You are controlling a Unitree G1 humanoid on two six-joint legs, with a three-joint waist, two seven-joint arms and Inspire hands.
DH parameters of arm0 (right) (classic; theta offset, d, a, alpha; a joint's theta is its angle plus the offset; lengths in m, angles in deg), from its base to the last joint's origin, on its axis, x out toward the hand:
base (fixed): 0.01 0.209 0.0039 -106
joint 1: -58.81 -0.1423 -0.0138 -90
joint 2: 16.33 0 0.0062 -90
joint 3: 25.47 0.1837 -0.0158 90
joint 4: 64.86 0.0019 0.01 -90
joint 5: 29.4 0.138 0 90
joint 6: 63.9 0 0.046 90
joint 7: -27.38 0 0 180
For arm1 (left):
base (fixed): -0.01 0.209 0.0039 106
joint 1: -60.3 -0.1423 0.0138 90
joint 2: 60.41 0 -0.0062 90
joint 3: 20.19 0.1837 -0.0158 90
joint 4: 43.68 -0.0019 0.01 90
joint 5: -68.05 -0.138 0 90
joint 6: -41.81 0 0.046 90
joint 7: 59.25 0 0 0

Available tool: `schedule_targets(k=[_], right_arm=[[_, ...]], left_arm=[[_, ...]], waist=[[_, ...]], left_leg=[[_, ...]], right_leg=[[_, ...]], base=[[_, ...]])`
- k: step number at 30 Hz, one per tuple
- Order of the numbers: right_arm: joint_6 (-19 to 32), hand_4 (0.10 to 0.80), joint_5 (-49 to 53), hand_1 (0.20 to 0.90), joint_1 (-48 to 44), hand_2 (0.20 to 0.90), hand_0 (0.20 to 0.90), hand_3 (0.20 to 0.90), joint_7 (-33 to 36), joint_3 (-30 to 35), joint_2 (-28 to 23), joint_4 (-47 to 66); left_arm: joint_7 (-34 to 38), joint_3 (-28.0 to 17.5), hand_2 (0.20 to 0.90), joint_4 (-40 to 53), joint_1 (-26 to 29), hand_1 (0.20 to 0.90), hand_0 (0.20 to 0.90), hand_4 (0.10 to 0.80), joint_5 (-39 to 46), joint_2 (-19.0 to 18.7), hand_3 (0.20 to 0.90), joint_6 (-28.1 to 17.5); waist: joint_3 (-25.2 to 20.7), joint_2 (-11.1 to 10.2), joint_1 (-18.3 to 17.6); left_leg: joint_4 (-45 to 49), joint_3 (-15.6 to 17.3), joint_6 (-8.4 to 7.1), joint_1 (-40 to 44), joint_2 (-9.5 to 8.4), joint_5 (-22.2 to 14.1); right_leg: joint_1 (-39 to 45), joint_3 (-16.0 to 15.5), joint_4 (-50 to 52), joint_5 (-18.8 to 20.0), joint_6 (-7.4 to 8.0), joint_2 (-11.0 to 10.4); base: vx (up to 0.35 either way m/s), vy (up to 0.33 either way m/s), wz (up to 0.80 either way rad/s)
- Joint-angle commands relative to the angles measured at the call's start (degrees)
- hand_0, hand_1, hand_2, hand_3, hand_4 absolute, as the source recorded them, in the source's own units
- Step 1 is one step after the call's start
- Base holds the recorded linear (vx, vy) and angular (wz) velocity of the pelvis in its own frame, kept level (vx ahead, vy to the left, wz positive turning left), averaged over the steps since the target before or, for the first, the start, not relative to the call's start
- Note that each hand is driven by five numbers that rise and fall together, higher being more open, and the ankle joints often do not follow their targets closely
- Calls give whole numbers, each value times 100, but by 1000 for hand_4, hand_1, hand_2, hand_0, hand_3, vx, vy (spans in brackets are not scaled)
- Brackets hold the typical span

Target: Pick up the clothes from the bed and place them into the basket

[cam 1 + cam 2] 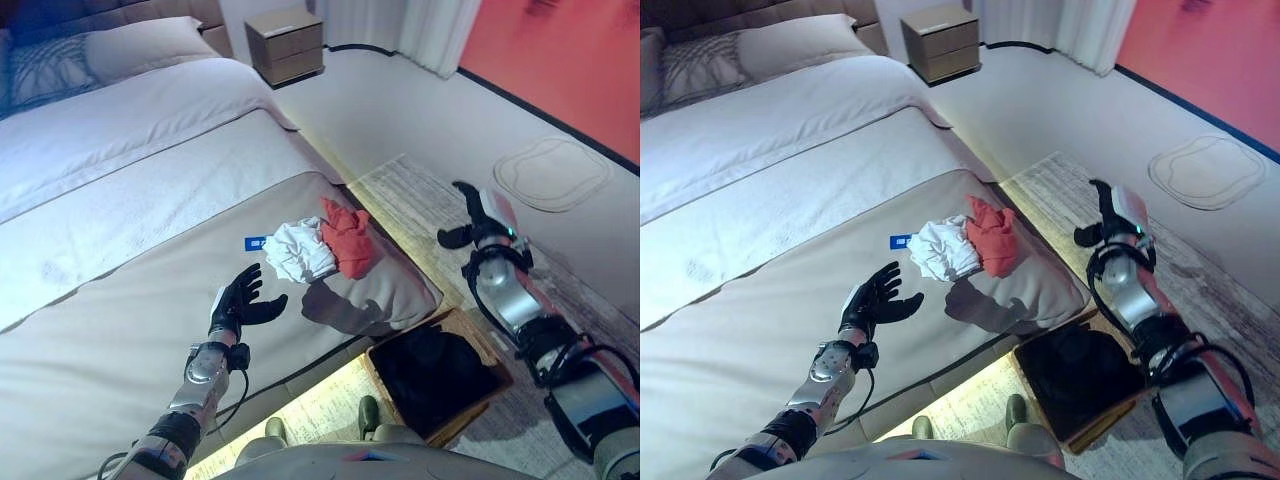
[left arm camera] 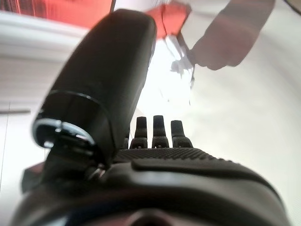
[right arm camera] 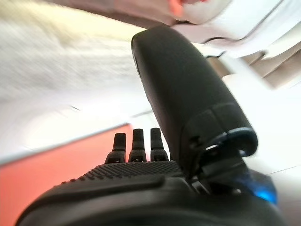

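Observation:
A white garment [image 1: 300,250] and a red garment [image 1: 348,236] lie bunched together on the grey bed cover [image 1: 120,340] near the bed's corner. A small blue tag [image 1: 255,242] lies beside them. My left hand [image 1: 240,300] is open and empty above the bed, a short way short of the white garment; its own wrist view [image 2: 155,129] shows straight fingers with the clothes past them. My right hand [image 1: 482,222] is open and empty, raised over the rug to the right of the bed. The brown basket [image 1: 386,385] with dark cloth inside stands on the floor by the bed corner.
A striped rug [image 1: 420,195] lies beside the bed. A wooden nightstand [image 1: 288,44] stands at the back, with white curtains [image 1: 430,30] to its right. Pillows [image 1: 130,45] lie at the bed's head. A pale round mat [image 1: 552,172] lies on the floor at right.

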Motion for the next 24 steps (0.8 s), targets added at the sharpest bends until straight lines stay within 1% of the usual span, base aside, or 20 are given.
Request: schedule_targets(k=[1,4,6,7,8,9,10,11,14,15,17,21,24], right_arm=[[345,800,-389,900,-1636,900,900,900,215,-281,-564,-1],[328,800,-392,900,-2299,900,900,900,87,-617,-740,-130],[227,800,-410,900,-2738,900,900,900,34,-859,-816,-212],[161,800,-430,900,-3098,900,900,900,-11,-1097,-851,-321],[181,800,-465,900,-3163,900,900,900,-50,-1144,-853,-346],[97,800,-467,900,-3468,900,900,900,-70,-1396,-907,-445],[72,800,-469,900,-3629,900,900,900,-109,-1526,-910,-514],[-33,800,-479,900,-3918,900,900,900,-141,-1786,-881,-655],[-55,800,-456,900,-4395,900,900,900,-159,-2220,-734,-1155],[-67,800,-467,900,-4493,900,900,900,-143,-2272,-676,-1299],[-176,800,-384,900,-4661,900,900,900,-164,-2352,-595,-1407],[-418,800,-284,900,-4873,900,900,900,-309,-2262,-370,-1705],[-563,800,-290,900,-4979,900,900,900,-443,-2240,-235,-1966]], left_arm=[[89,-117,900,469,259,900,900,800,-279,-283,900,-613],[-28,-105,900,562,232,900,900,800,-270,-407,900,-689],[-74,-51,900,656,295,900,900,800,-247,-507,900,-769],[-71,-4,900,743,380,900,900,800,-240,-565,900,-813],[-48,9,900,762,397,900,900,800,-245,-577,900,-805],[-65,68,900,844,457,900,900,800,-241,-634,900,-865],[-42,104,900,892,491,900,900,800,-230,-660,900,-873],[-30,174,900,1017,517,900,900,800,-196,-712,900,-914],[13,349,900,1280,495,900,900,800,-191,-841,900,-989],[-6,370,900,1394,474,900,900,800,-149,-889,900,-975],[-8,402,900,1542,475,900,900,800,-17,-950,900,-971],[-130,347,900,1845,416,900,900,800,364,-1044,900,-958],[-156,330,900,2100,376,900,900,800,504,-1085,900,-972]], waist=[[94,-310,301],[280,-254,522],[490,-193,658],[674,-129,745],[710,-115,766],[912,-49,863],[1008,-15,905],[1227,62,1030],[1542,202,1298],[1639,219,1395],[1806,291,1513],[2134,450,1709],[2173,516,1811]], left_leg=[[458,-343,98,-380,-276,-634],[583,-562,99,-683,-369,-607],[782,-694,104,-984,-444,-604],[988,-808,104,-1258,-508,-602],[1026,-831,103,-1305,-520,-600],[1232,-911,110,-1548,-587,-600],[1346,-953,114,-1679,-620,-601],[1602,-1059,119,-1949,-690,-607],[2112,-1292,186,-2473,-878,-664],[2304,-1375,179,-2557,-925,-820],[2580,-1444,233,-2811,-1012,-873],[3075,-1451,341,-3241,-1195,-1004],[3382,-1432,407,-3594,-1282,-1097]], right_leg=[[105,-253,486,-703,104,-289],[-103,-459,775,-862,46,-337],[-340,-581,1056,-977,-8,-385],[-567,-679,1293,-1055,-50,-438],[-610,-698,1335,-1070,-59,-448],[-797,-787,1562,-1145,-112,-497],[-900,-837,1676,-1177,-134,-526],[-1108,-912,1982,-1275,-194,-577],[-1542,-1072,2579,-1479,-311,-684],[-1618,-1058,2798,-1639,-292,-733],[-1834,-1114,3169,-1756,-338,-830],[-2230,-1209,3845,-1947,-378,-1046],[-2559,-1243,4172,-2012,-386,-1144]], base=[[45,71,37],[-36,75,33],[-179,86,41],[-188,76,43],[-216,86,53],[-148,62,47],[-222,72,44],[-159,67,37],[-103,44,44],[-27,-7,45],[-50,16,45],[-44,48,36],[-20,60,26]])
